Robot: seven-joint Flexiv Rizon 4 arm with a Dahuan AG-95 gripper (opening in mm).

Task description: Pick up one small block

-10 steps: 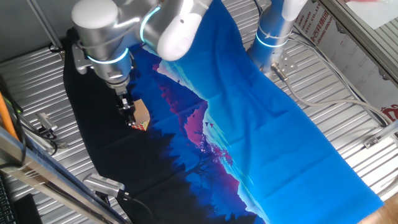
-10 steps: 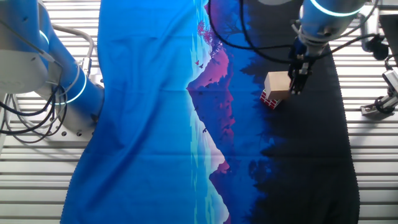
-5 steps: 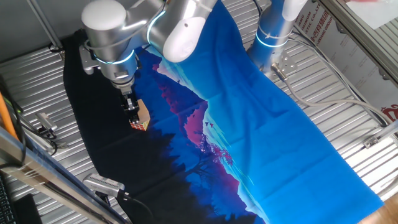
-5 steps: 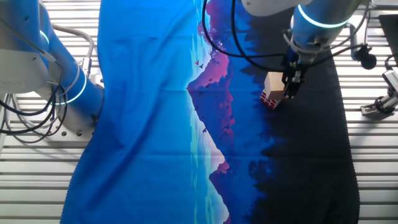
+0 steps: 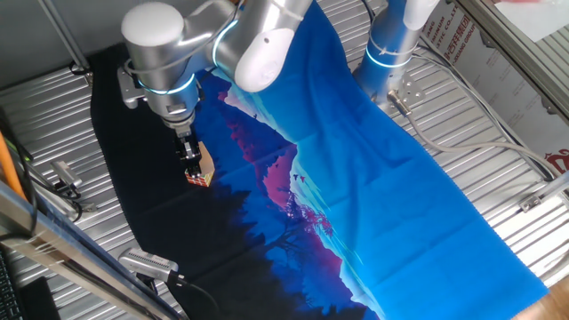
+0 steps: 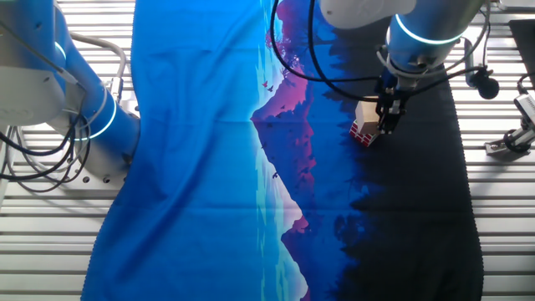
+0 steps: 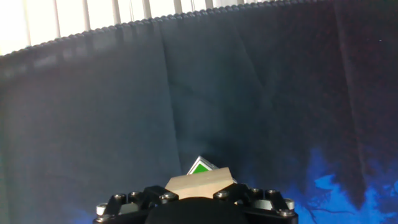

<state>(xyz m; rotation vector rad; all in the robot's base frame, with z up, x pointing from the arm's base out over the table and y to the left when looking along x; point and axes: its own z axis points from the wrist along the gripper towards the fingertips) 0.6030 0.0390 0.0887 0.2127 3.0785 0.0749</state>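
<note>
The small block is a plain tan cube. It rests on top of a multicoloured puzzle cube on the black part of the cloth. In the other fixed view the block sits above the puzzle cube. My gripper is low, right at the block, its dark fingers against the block's side. In the hand view the block fills the gap just ahead of the jaw hardware, with a green corner of the puzzle cube beyond it. The jaws look open around the block; the fingertips are hidden.
A blue and purple landscape cloth covers the ribbed metal table. A second arm's base stands at the back. Clamps and cables lie at the table's side, and a metal fixture lies near the cloth's black edge.
My gripper has moved sideways and down, closing in on the tan block. The block and the puzzle cube have not moved.
</note>
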